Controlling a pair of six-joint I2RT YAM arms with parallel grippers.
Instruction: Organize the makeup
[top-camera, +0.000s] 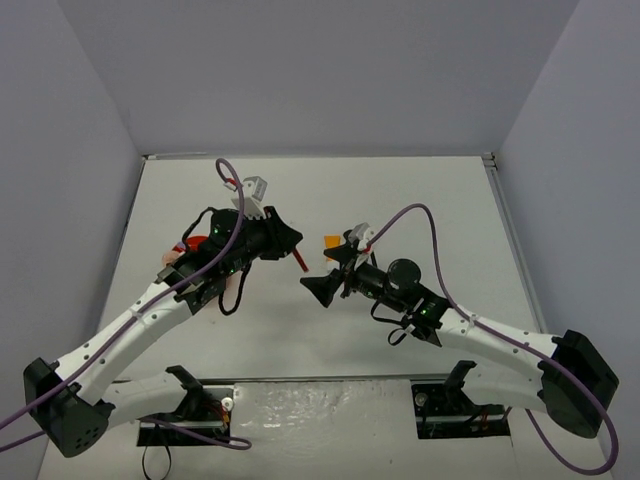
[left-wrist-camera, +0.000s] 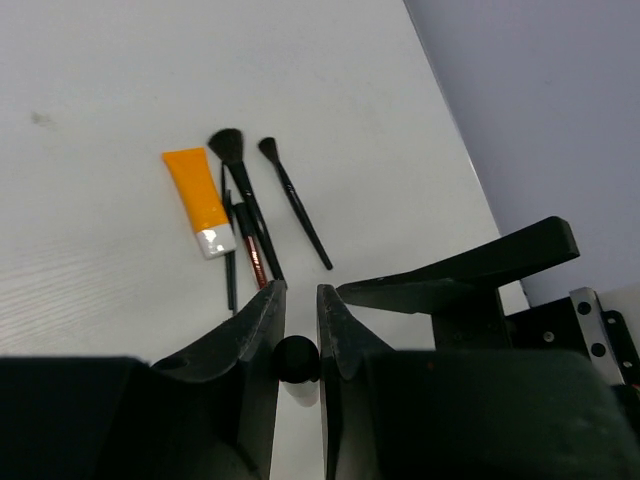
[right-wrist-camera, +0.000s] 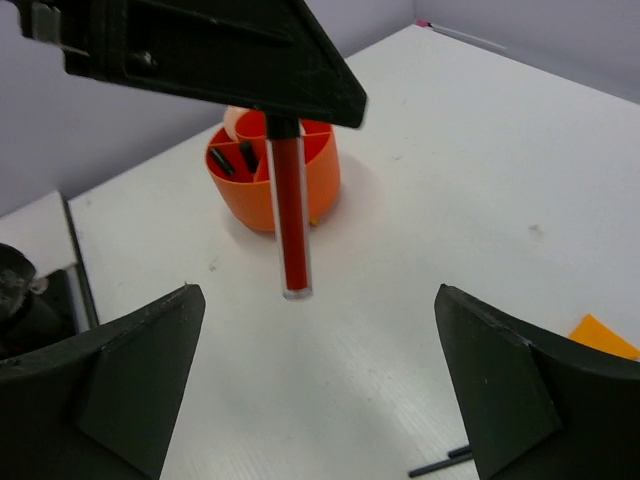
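Observation:
A clear lip-gloss tube (right-wrist-camera: 292, 210) filled with red hangs in the air, and my left gripper (left-wrist-camera: 301, 300) is shut on its black cap (left-wrist-camera: 296, 358). My right gripper (right-wrist-camera: 315, 330) stands wide open just in front of the tube's free end, touching nothing. In the top view the two grippers (top-camera: 290, 245) (top-camera: 325, 285) face each other with the red tube (top-camera: 300, 262) between them. On the table lie an orange-white tube (left-wrist-camera: 195, 198), two black brushes (left-wrist-camera: 245, 200) (left-wrist-camera: 293, 200) and thin pencils (left-wrist-camera: 253, 255). A pale pink puff (right-wrist-camera: 236, 120) sits in the tub.
The round orange divided tub (right-wrist-camera: 300, 180) stands beyond the hanging tube, with dark sticks in its compartments. In the top view it (top-camera: 183, 247) is mostly hidden under the left arm. Grey walls close in the table on three sides.

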